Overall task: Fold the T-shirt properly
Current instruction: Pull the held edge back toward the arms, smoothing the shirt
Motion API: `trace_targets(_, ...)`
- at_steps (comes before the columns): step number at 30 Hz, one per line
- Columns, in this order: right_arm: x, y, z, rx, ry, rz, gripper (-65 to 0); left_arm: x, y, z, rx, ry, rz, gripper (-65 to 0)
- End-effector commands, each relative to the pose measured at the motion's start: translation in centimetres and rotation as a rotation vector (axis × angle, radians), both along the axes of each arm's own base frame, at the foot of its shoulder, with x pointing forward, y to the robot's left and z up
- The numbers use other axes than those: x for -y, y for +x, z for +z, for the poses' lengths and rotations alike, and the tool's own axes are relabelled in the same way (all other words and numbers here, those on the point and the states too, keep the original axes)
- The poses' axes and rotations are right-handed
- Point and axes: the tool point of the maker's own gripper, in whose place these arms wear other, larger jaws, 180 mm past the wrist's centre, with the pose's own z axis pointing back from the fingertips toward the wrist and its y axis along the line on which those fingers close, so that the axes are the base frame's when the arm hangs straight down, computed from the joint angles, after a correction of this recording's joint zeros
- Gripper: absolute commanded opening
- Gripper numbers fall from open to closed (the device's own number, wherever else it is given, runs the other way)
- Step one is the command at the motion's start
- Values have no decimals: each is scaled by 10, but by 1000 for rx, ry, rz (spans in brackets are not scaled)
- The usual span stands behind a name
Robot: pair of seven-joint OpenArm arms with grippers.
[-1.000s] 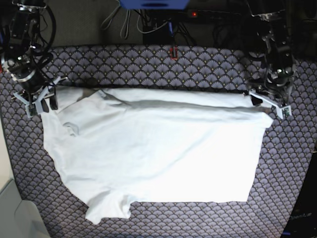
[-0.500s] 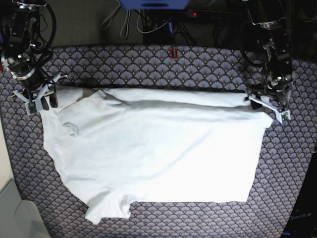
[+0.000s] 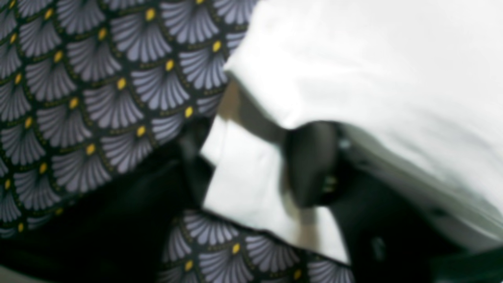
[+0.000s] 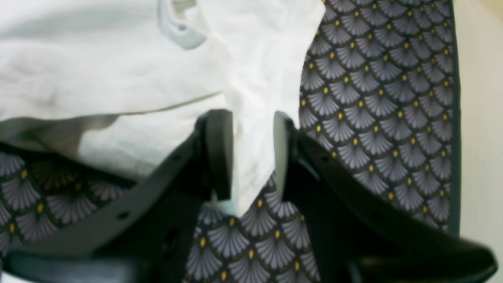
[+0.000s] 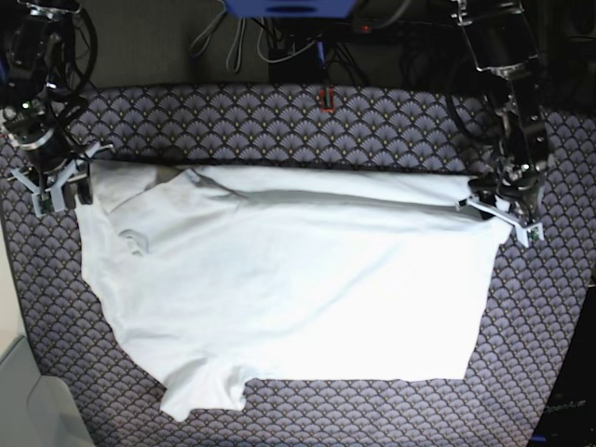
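Observation:
The white T-shirt (image 5: pixel 298 279) lies spread on the patterned tablecloth, its far part folded toward me, with one sleeve at the far right. My right gripper (image 5: pixel 58 191) is at the shirt's near right corner. In the right wrist view it (image 4: pixel 253 153) is part open around a bunched fold of the T-shirt (image 4: pixel 118 70). At the near left corner of the fold is my left gripper (image 5: pixel 496 216). The blurred left wrist view shows it (image 3: pixel 247 169) closed in on the edge of the T-shirt (image 3: pixel 353 59), with white cloth filling the gap between the fingers.
A dark tablecloth (image 5: pixel 279 121) with a fan pattern covers the table. Its edge (image 4: pixel 456 118) runs close beside the right gripper. Cables and a blue object (image 5: pixel 289 7) sit behind the table. A small red item (image 5: pixel 326 98) lies at the near middle.
The right gripper has moved up and right, leaving the shirt's near right corner where it was. The left gripper has shifted slightly down and left, and its jaws have narrowed on the shirt's edge.

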Motion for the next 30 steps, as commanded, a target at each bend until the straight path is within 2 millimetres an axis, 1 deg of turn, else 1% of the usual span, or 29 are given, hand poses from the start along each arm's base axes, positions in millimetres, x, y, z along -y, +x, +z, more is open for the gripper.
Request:
trace_targets(1, 3, 0, 9, 25, -11, 8, -460, -3, 1, 3, -10, 5, 7, -478)
trace_targets(3, -1, -2, 10, 27, -15, 19, -460, -4, 4, 5, -1, 7, 6, -607)
trace_targets(4, -3, -3, 13, 31, -18, 26, -460, -4, 6, 6, -1, 8, 6, -650)
trace_targets(5, -5, -7, 12, 26, -21, 31, -460, -4, 6, 6, -1, 8, 6, -650)
trace_targets(7, -10, -12, 15, 28, -27, 47, -460, -4, 6, 6, -1, 8, 6, -629)
trace_targets(9, -21, -16, 13, 19, -21, 73, -460, -4, 6, 6, -1, 8, 6, -645)
trace_targets(14, -32, -19, 6, 0, -7, 101, -460, -3, 5, 5, -2, 7, 6, -646)
trace_targets(18, -28, -20, -2, -21, 1, 87, -450, -4, 2, 4, -8, 9, 6, -646)
trace_targets(20, -25, -22, -8, -36, 6, 78, -415, -4, 2, 3, -10, 9, 6, -646)
trace_targets(23, -23, -19, -10, -38, 12, 70, -355, -4, 2, 5, -6, 10, 5, -646)
trace_targets(25, -21, -18, -12, -43, 15, 65, -330, -4, 2, 5, -6, 10, 5, -646)
trace_targets(30, -19, -18, -17, -53, 22, 55, -323, -4, 2, 5, -7, 10, 5, -646)
